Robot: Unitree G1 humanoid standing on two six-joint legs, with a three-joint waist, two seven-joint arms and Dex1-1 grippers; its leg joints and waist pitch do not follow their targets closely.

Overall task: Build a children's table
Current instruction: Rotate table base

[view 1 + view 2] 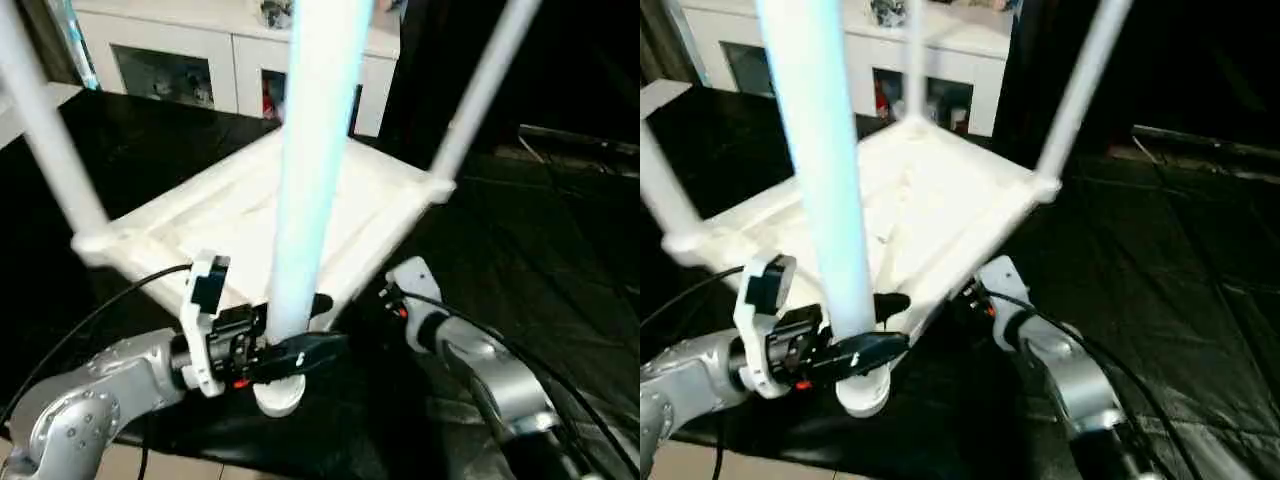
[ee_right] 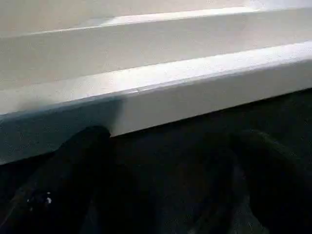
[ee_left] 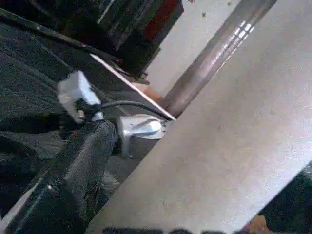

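Tabletop [image 1: 240, 215] lies upside down on the black cloth [image 1: 1160, 290], its ribbed underside facing up, one corner pointing toward the robot. Legs stand in its corners: one at the left corner [image 1: 45, 130], one at the right corner [image 1: 480, 90], and a thick-looking nearest leg [image 1: 310, 150] that rises from the socket [image 1: 278, 395] at the near corner. A thinner leg at the far corner [image 1: 914, 60] shows behind it.

Left gripper [image 1: 290, 335] stands wide open around the base of the nearest leg — one black finger [image 1: 300, 352] crosses in front of it, just above the socket. Whether the fingers press on the leg I cannot tell. Right gripper [image 2: 165, 185] is also wide open, holding nothing, close to the white edge of the tabletop on the robot's right side. Behind the table stands a white cabinet [image 1: 230, 60] with glass doors.
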